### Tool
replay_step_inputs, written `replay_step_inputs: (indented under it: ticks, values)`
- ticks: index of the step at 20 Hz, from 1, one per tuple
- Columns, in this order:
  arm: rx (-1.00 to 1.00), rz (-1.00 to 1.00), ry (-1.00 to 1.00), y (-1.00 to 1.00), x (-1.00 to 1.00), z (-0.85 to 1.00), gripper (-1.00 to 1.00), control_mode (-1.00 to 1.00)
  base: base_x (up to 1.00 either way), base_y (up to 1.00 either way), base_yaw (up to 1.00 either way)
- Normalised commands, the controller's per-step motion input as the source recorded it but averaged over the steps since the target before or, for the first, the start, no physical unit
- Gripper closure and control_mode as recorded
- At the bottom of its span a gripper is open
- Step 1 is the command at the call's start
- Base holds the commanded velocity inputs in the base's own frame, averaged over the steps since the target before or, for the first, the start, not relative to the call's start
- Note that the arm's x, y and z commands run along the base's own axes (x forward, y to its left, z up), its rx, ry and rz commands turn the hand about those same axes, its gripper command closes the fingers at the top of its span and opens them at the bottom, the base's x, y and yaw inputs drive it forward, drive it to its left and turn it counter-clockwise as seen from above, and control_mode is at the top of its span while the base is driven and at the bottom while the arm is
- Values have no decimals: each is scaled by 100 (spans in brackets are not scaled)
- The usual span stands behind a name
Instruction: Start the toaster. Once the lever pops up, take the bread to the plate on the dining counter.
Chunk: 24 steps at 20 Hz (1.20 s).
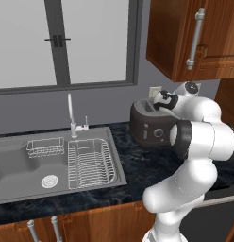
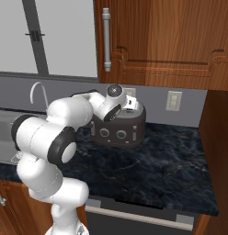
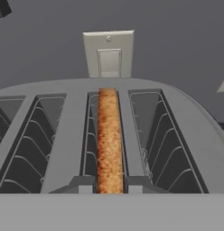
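The toaster point(image 1: 149, 130) point(image 2: 118, 131) point(image 3: 73, 135) stands at the back of the dark worktop, against the wall. The bread point(image 3: 108, 135), a thin tan-brown slice, stands on edge in the third of its four top slots. My gripper point(image 3: 109, 184) point(image 1: 154, 105) point(image 2: 129, 104) reaches down onto the toaster's top. Its two fingers point(image 3: 82, 184) sit tight against either side of the slice's near end, shut on it. The plate and the dining counter are out of view.
A steel sink point(image 1: 24, 165) with a wire dish rack point(image 1: 88, 163) and a faucet point(image 1: 70, 113) lies left of the toaster. Wooden wall cabinets point(image 2: 157, 36) hang above it. A wall outlet point(image 3: 108, 54) is behind it. Open worktop point(image 2: 157, 170) extends to the right.
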Motion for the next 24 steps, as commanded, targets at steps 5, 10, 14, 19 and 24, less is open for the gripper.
replay_step_inputs:
  ticks: [5, 10, 14, 19, 24]
  values:
    - [0, 0, 0, 0, 0, 0, 100, -100, 0, 0, 0]
    - [0, 0, 0, 0, 0, 0, 100, -100, 0, 0, 0]
    - [0, 0, -1, 0, -3, 0, 100, -100, 0, 0, 0]
    - [0, 0, -5, 0, -3, 0, 100, -100, 0, 0, 0]
    - [0, 0, -12, 0, -7, 3, 100, -100, 0, 0, 0]
